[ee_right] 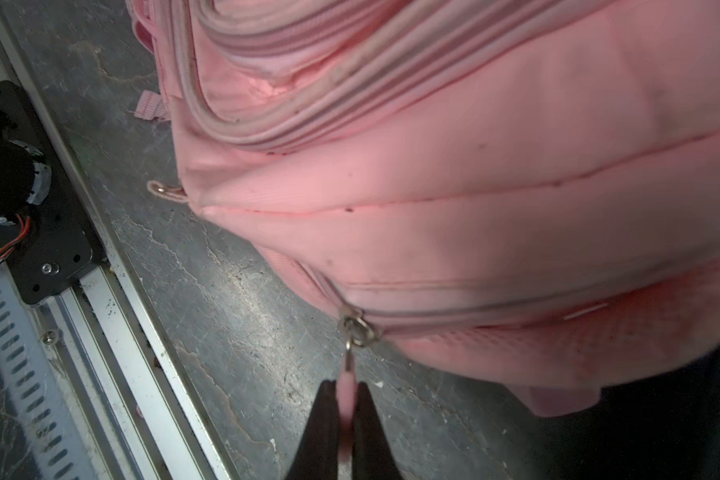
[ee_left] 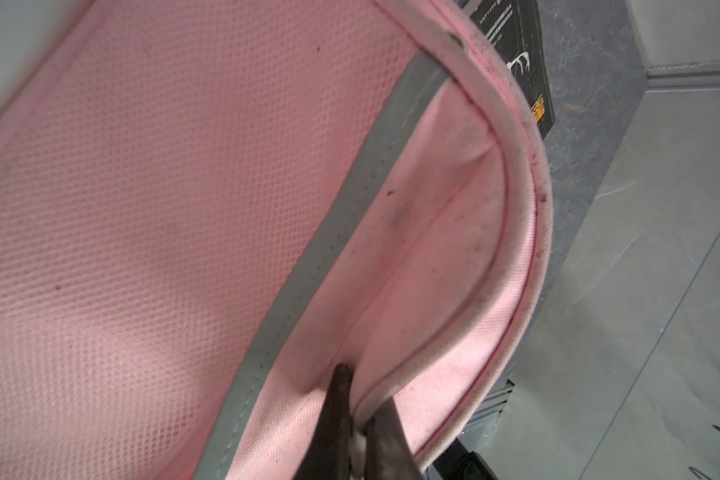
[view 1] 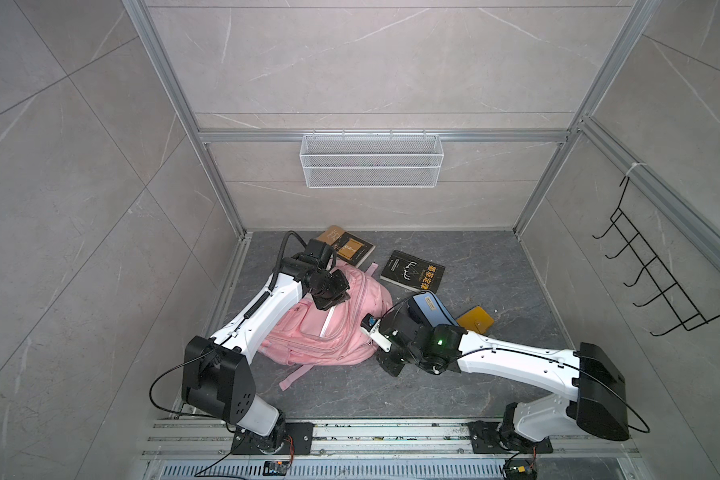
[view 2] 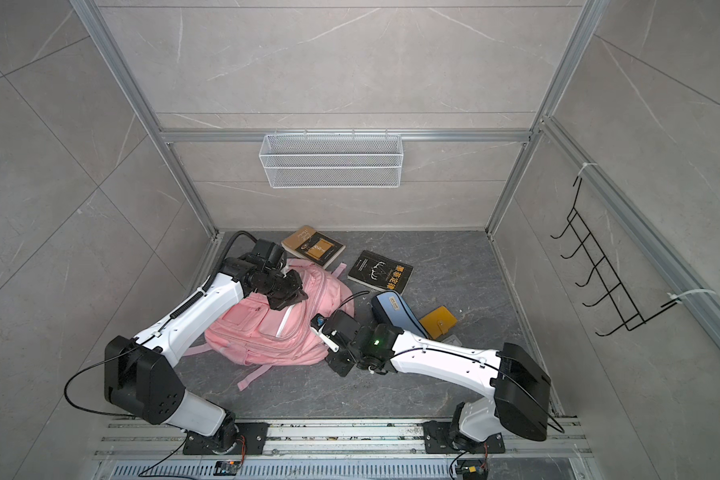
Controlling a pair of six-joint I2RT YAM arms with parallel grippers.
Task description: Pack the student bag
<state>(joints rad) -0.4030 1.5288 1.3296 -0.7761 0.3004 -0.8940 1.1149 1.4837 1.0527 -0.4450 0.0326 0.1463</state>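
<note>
Nearest the arm bases, the right gripper has its fingers pressed together on the pink zipper pull, which hangs from the metal slider at the low corner of the student bag. The zip line beyond the slider looks closed, and everything to be packed lies outside, so I judge this to be the opening step. The next move calls for drawing the pull steadily along the track without letting the thin tab slip, while the other arm anchors the cloth. Taking the bag as the dial with twelve pointing away from the bases, this grip sits at about four o'clock. The bag lies front-up on the dark table, left of centre; it is soft, slumped and pink, with stacked zipped pockets, a white strip and a loose strap trailing toward seven. At twelve, the left gripper is clamped on a grubby piped edge beside a pink mesh panel. Farther out lie a brown book at twelve, a black book at two, and a blue pencil case and yellow wallet at three.
</note>
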